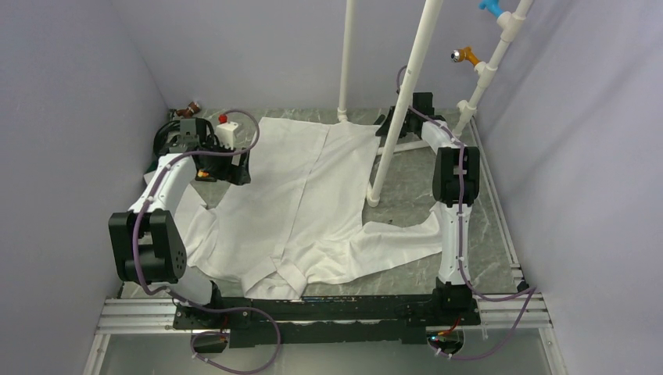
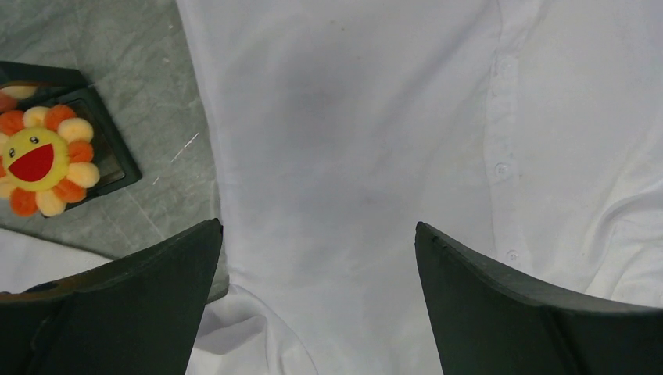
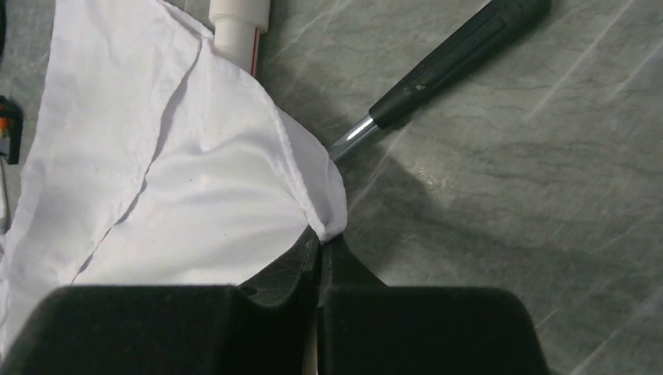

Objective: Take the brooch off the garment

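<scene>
The garment (image 1: 305, 203), a white button-front shirt, lies spread flat on the grey table. The brooch (image 2: 43, 160), an orange-and-yellow flower with a red smiling mouth, lies off the shirt on a small black tray (image 2: 109, 152) beside the shirt's edge. It shows as an orange speck in the top view (image 1: 205, 175). My left gripper (image 2: 317, 230) is open and empty, held above the shirt (image 2: 352, 133) just right of the brooch. My right gripper (image 3: 320, 238) is shut on a corner of the shirt (image 3: 234, 195) at its far right edge.
A white pipe rack (image 1: 406, 101) stands at the back right, one foot (image 3: 238, 19) beside the pinched corner. A black-handled tool (image 3: 453, 58) lies on the table past that corner. Orange (image 1: 467, 55) and blue (image 1: 491, 8) hooks hang on the rack. A red-capped white item (image 1: 227, 129) is mounted on my left gripper.
</scene>
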### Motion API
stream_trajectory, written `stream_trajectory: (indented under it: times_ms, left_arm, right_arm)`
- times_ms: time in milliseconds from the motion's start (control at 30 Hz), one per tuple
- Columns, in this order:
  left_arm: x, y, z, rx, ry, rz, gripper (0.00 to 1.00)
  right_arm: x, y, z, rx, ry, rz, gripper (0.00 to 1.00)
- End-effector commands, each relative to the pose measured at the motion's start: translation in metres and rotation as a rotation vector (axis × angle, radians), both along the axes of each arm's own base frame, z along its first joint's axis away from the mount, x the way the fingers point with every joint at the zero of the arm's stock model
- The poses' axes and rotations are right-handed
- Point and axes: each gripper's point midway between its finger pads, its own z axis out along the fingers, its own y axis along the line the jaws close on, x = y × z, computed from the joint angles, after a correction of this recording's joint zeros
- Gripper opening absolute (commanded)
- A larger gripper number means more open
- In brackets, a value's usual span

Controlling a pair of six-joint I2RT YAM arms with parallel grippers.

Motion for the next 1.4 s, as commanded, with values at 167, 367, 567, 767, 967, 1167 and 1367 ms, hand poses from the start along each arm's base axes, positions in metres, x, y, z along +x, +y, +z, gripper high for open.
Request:
stream_trajectory:
  times_ms: [167,367,567,767,967,1167,1367]
  left_arm:
    - [-0.022,0.037,0.015,0.096,-0.075,0.014,0.99]
    - [-0.055,0.035,0.016,0.145,-0.137,-0.086,0.99]
    - [-0.080,0.023,0.011,0.155,-0.186,-0.204,0.99]
    - [-0.084,0.012,0.019,0.123,-0.210,-0.231,0.99]
    - [-0.088,-0.001,0.021,0.116,-0.232,-0.259,0.99]
    - [-0.091,-0.001,0.018,0.123,-0.236,-0.249,0.99]
    - [-0.092,-0.001,0.022,0.123,-0.252,-0.229,0.99]
  right_arm:
    - [0.008,-0.021,0.088,-0.078,-0.198,0.015,0.63]
    - [-0.056,-0.026,0.127,-0.158,-0.218,0.088,0.83]
    - [-0.150,-0.068,0.118,-0.231,-0.026,0.091,0.83]
    - [-0.220,-0.164,0.096,-0.382,0.116,-0.064,0.82]
    - [-0.257,-0.243,0.063,-0.540,0.268,-0.199,0.79]
    - [-0.257,-0.266,0.023,-0.598,0.367,-0.238,0.81]
    - [-0.251,-0.269,0.000,-0.570,0.447,-0.231,0.81]
